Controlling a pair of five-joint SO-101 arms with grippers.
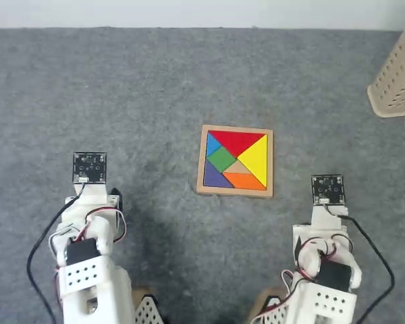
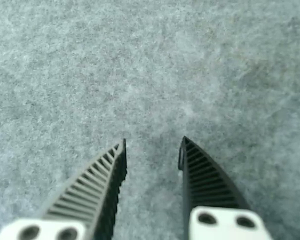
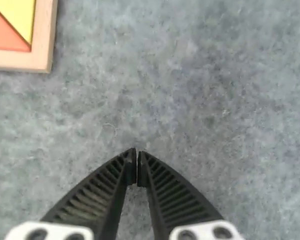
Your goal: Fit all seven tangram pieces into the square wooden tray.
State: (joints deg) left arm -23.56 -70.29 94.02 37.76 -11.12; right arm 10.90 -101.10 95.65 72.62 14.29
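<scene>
At the near edge, the left arm [image 1: 88, 229] is sitting on the left side of the grey felt table [image 1: 155, 88] and the right arm [image 1: 324, 250] is sitting on the right side, both pointing toward the far side. The left gripper [image 2: 154, 142] is hanging over bare felt. Its two ribbed black fingers [image 2: 102, 175] are standing apart with a clear gap between the tips, and they are holding nothing. The right gripper [image 3: 136, 152] is also hanging over bare felt. Its jaws are pressing together at the tips with nothing between them.

A little farther off, between the two arms and somewhat nearer the right one, the square wooden tray [image 1: 201, 162] is lying flat on the felt. Neither gripper is touching it. In the right wrist view its near right corner is showing just beyond the closed tips, off to their left.

Inside the tray, the coloured pieces are lying flush:
- The purple piece [image 1: 214, 178] is filling the near left corner.
- The orange triangle [image 1: 245, 180] is lying along the near edge.
- The yellow triangle [image 1: 255, 160] is lying along the right edge.
- The green square [image 1: 221, 159] is sitting left of centre.
- The blue triangle [image 1: 212, 144] is lying against the left edge.
- The red triangle [image 1: 236, 142] is lying along the far edge.

A small tan triangle [image 1: 237, 167] is showing in the middle. I cannot tell whether it is a piece or bare wood.

At the far right, a beige perforated basket [image 1: 398, 74] is standing well apart from the tray.
</scene>
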